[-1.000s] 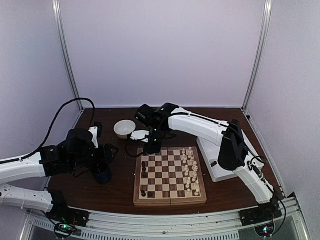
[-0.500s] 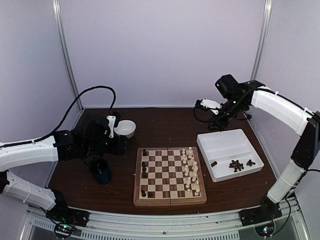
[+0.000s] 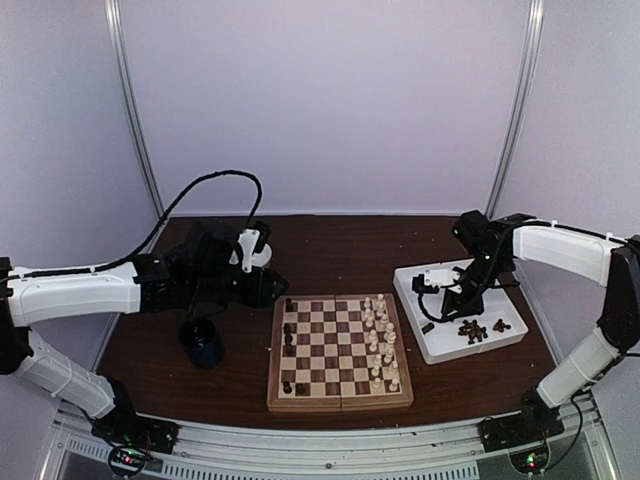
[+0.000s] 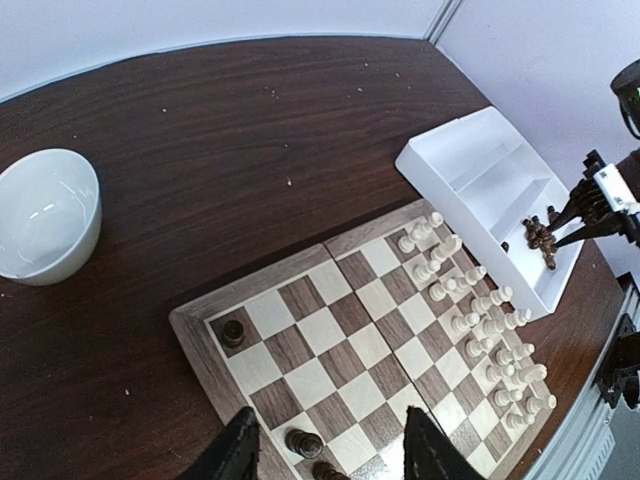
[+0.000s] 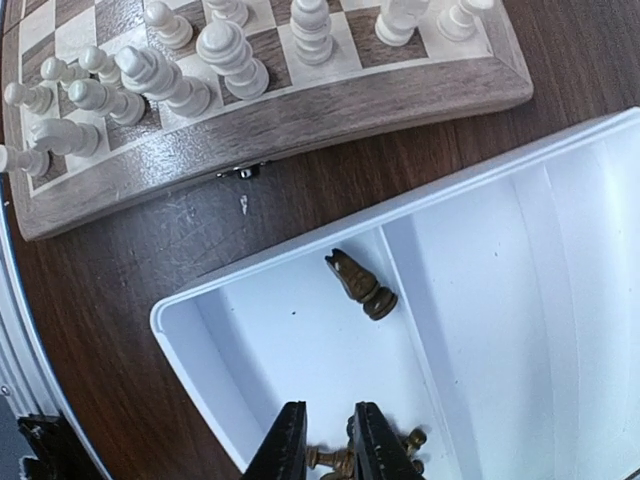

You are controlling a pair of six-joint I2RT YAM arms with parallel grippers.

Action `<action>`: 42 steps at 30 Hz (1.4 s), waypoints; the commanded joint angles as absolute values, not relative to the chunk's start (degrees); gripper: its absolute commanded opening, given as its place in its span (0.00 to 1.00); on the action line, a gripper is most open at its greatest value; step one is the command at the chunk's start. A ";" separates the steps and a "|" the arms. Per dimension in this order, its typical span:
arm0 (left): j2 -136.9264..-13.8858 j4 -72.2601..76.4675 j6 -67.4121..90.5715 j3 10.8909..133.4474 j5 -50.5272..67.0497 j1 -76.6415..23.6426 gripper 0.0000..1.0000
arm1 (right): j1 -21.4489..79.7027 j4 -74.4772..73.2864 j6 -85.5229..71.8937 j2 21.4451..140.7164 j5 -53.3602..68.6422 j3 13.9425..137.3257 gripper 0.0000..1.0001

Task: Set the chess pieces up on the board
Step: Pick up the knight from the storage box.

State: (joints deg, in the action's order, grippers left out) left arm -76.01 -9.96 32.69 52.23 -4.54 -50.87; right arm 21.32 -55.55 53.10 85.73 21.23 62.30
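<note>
From above: a second ago my right gripper (image 3: pixel 447 300) stood over the chessboard (image 3: pixel 340 398) at its 11 o'clock corner. Since then it has swung high and come down into the white tray (image 3: pixel 415 285), which sits at 3 o'clock of the board. My left gripper (image 3: pixel 272 293) has left the blue cup (image 3: pixel 203 345) and now hangs at that same 11 o'clock corner. I take it a dark piece went down and I am fetching the next one. The cream chessmen (image 3: pixel 380 340) fill the two files at 3 o'clock. Only a few dark chessmen (image 3: pixel 289 338) stand at 9 o'clock, and a heap waits in the tray.

From my left wrist: my jaws stand well apart and empty above the board's near dark pieces. A white bowl (image 4: pixel 45 215) is at 9 o'clock.

From my right wrist: my jaws have narrowed to a slim gap over the heap at 6 o'clock. I cannot tell whether they hold a piece. A dark knight (image 5: pixel 358 283) lies on its side, apart from the heap.
</note>
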 commanded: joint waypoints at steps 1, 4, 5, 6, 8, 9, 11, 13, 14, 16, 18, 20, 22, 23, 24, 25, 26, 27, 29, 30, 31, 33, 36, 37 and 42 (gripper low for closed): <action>-73.64 -6.93 34.12 52.33 -2.96 -50.58 0.49 | 23.24 -51.97 61.65 90.46 20.84 63.18 0.20; -72.21 -7.30 34.82 51.37 -3.74 -50.62 0.48 | 24.47 -50.90 64.38 92.20 18.92 62.82 0.20; -71.75 -7.41 34.95 51.15 -3.95 -50.62 0.48 | 24.77 -50.23 64.82 92.66 18.02 62.57 0.20; -71.57 -7.46 35.10 51.01 -4.14 -50.58 0.48 | 25.00 -49.61 65.26 93.09 17.16 62.36 0.21; -71.28 -7.51 35.37 50.74 -4.38 -50.62 0.48 | 25.31 -48.32 65.75 93.97 15.67 62.19 0.21; -71.27 -7.51 35.48 50.72 -4.43 -50.62 0.48 | 25.33 -47.95 66.01 94.41 15.26 62.14 0.21; -71.48 -7.51 35.67 50.78 -4.24 -50.62 0.48 | 25.33 -47.08 66.37 95.22 14.55 61.99 0.23; -71.61 -7.50 35.85 50.80 -4.06 -50.62 0.48 | 25.40 -46.74 66.90 95.98 14.19 61.96 0.24; -71.68 -7.55 35.94 50.80 -4.04 -50.62 0.48 | 25.40 -46.68 67.13 96.34 14.16 61.96 0.24; -71.55 -7.69 35.96 50.78 -4.25 -50.62 0.48 | 25.48 -46.77 67.59 97.12 14.11 61.90 0.24; -71.41 -7.82 36.01 50.72 -4.51 -50.62 0.48 | 25.65 -46.38 67.82 97.65 13.81 61.67 0.24; -71.39 -7.82 36.00 50.58 -4.65 -50.62 0.48 | 25.75 -45.87 68.04 98.25 13.50 61.32 0.24; -71.46 -7.82 36.03 50.46 -4.74 -50.62 0.48 | 25.90 -45.14 67.99 98.89 13.04 60.97 0.25; -71.58 -7.81 36.04 50.45 -4.68 -50.62 0.48 | 25.92 -44.68 67.94 99.31 12.84 60.72 0.26; -71.62 -7.78 36.11 50.37 -4.66 -50.62 0.48 | 26.01 -44.37 67.88 99.60 12.57 60.58 0.28; -71.77 -7.67 36.20 50.32 -4.58 -50.62 0.48 | 26.06 -44.04 67.86 99.88 12.34 60.21 0.30; -71.86 -7.53 36.20 50.25 -4.49 -50.62 0.48 | 26.10 -43.62 67.85 100.07 12.12 59.78 0.32; -71.90 -7.43 36.21 50.19 -4.48 -50.62 0.48 | 26.10 -43.15 67.92 100.25 11.77 59.24 0.32; -72.10 -7.25 36.29 50.19 -4.32 -50.61 0.48 | 26.10 -42.52 67.60 100.42 11.18 58.37 0.32; -72.27 -7.17 36.30 50.19 -4.23 -50.62 0.48 | 26.10 -42.32 67.13 100.43 11.09 58.10 0.32; -72.32 -6.93 36.30 50.19 -4.14 -50.62 0.48 | 26.10 -42.24 66.54 100.40 11.33 57.83 0.31; -72.57 -6.71 36.30 50.23 -3.94 -50.62 0.48 | 26.10 -41.76 65.23 100.07 11.73 57.31 0.27; -72.95 -6.36 36.34 50.35 -3.63 -50.58 0.48 | 26.03 -41.20 63.29 99.49 11.12 56.38 0.25; -73.11 -6.26 36.34 50.40 -3.44 -50.62 0.48 | 25.83 -41.08 62.80 99.23 10.70 56.01 0.26; -74.08 -5.08 36.05 50.59 -2.76 -50.62 0.48 | 24.58 -41.07 61.41 97.90 12.08 54.37 0.18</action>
State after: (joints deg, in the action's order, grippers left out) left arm -72.95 -8.82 35.99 50.87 -3.77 -50.87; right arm 25.56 -41.91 63.57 97.38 13.34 57.04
